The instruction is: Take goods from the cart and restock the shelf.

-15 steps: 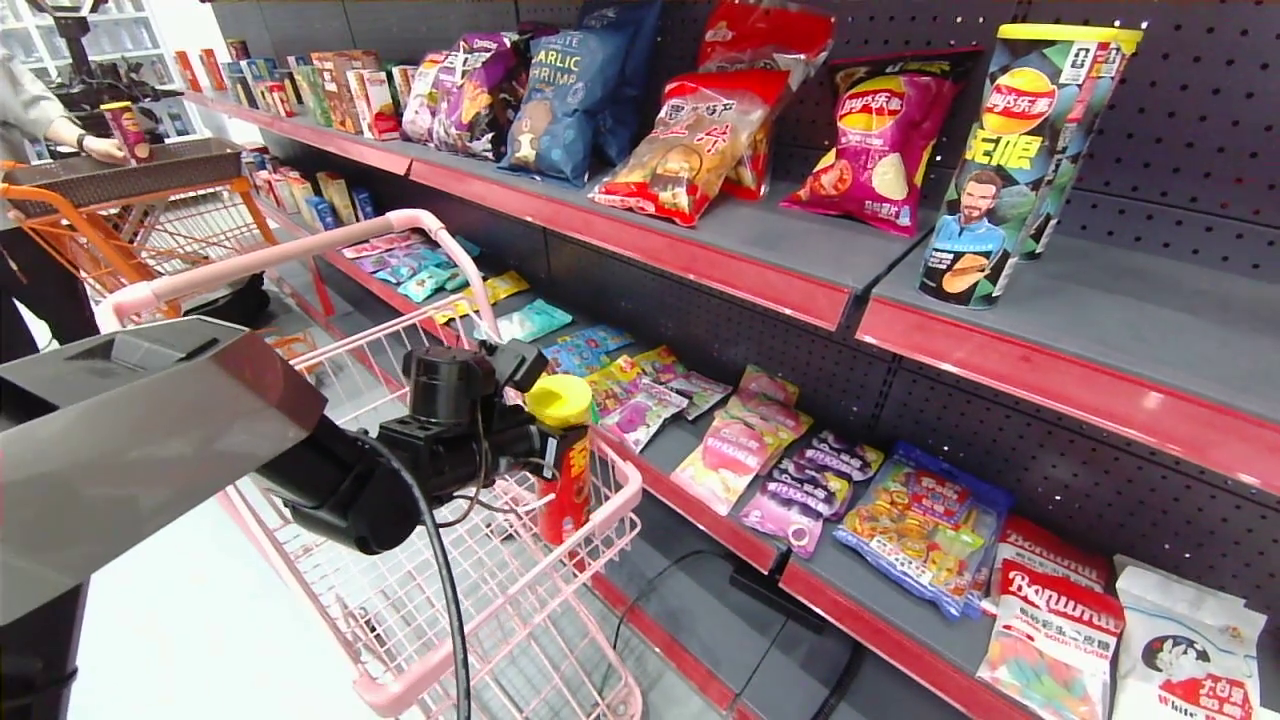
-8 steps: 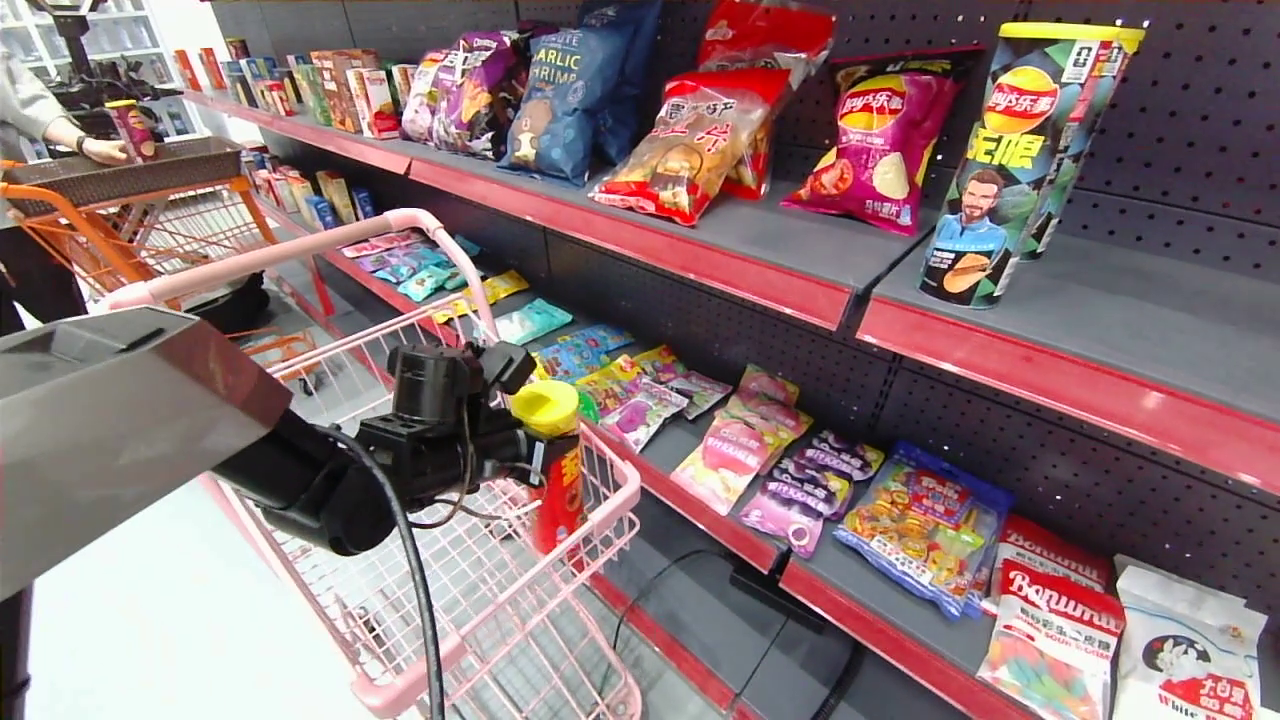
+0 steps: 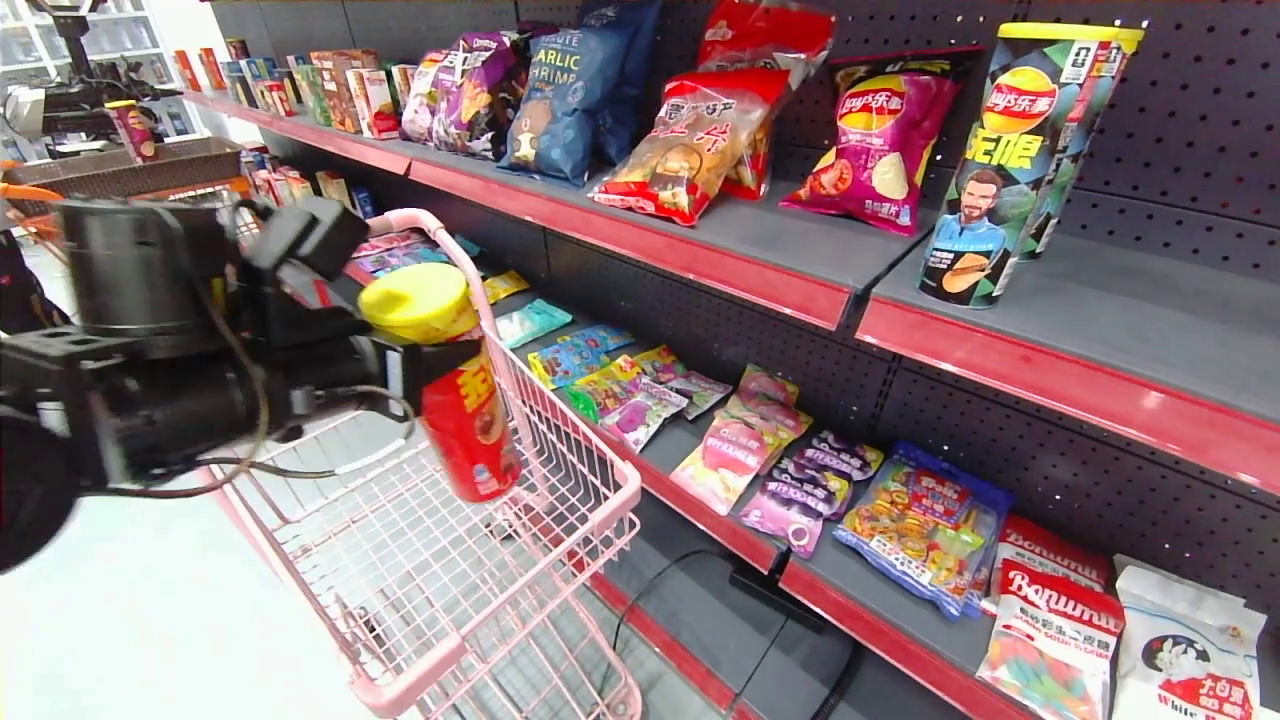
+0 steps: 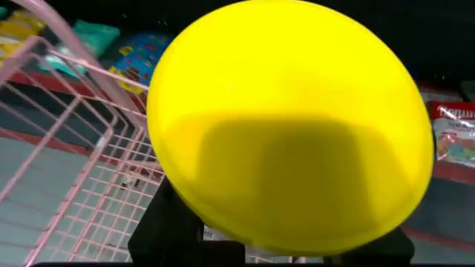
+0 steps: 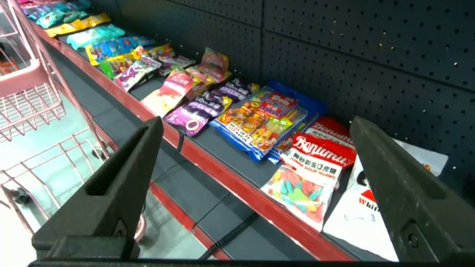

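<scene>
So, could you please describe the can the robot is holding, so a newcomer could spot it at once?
Find the pink cart beside the shelves. Just above its basket, the left hand grips a red can near its top. Its yellow lid and red body set it apart from the green canister on the upper shelf.

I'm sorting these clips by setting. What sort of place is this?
Probably a shop's snack aisle, or a mock-up of one: long shelves stocked with crisp bags and candy packets, and a pink shopping cart alongside.
</scene>
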You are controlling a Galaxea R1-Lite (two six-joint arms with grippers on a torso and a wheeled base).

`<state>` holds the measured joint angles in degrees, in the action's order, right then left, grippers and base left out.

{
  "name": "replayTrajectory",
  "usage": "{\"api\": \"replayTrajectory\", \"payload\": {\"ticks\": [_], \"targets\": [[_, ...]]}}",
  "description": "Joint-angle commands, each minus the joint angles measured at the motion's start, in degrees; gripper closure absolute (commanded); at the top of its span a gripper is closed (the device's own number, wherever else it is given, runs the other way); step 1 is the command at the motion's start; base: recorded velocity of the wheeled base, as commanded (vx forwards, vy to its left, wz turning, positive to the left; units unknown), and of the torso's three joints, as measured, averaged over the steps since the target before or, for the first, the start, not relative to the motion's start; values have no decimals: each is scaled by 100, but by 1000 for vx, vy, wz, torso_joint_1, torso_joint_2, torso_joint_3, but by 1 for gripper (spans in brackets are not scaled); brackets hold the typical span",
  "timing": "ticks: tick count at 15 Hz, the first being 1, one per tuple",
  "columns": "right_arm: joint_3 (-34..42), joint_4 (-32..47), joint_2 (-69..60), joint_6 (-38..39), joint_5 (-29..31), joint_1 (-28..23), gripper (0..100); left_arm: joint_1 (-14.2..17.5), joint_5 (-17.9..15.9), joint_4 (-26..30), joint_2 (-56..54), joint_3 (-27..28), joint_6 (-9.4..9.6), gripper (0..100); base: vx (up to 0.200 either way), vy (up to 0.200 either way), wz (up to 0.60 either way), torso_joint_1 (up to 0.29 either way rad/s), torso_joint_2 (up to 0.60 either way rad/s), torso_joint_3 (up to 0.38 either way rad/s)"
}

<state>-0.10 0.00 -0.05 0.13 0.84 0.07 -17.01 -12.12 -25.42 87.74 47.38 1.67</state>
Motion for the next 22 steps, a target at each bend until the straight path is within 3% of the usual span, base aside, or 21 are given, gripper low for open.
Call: {"api": "replayTrajectory", "payload": {"ticks": [1,4,6,8,10,15,16,19,22], "targets": [[1,0,5,4,4,1,0,417,271,670,-2700,-827,18,100,0,0,0,0,0,0],[1,0,5,4,4,1,0,883,851,1408,-4001,-994,114,100,0,0,0,80,-248,-163],[10,0,5,4,4,1,0,910,772,2498,-4898,-950,185,100,0,0,0,158,-476,-303],[10,0,5,4,4,1,0,910,561,3175,-5662,-994,185,100,0,0,0,186,-513,-330],[1,0,5,4,4,1,0,910,579,3482,-6049,-1029,176,100,0,0,0,208,-547,-344],[1,0,5,4,4,1,0,936,843,3465,-6207,-1205,176,100,0,0,0,240,-593,-359],[1,0,5,4,4,1,0,936,1036,3429,-6172,-1205,176,100,0,0,0,129,-393,-173],[1,0,5,31,4,1,0,927,1062,3429,-6163,-1179,185,100,0,0,-600,33,-49,-43],[1,0,5,39,-5,1,0,954,1300,3333,-6102,-1161,457,100,0,0,-600,20,-1,-7]]}}
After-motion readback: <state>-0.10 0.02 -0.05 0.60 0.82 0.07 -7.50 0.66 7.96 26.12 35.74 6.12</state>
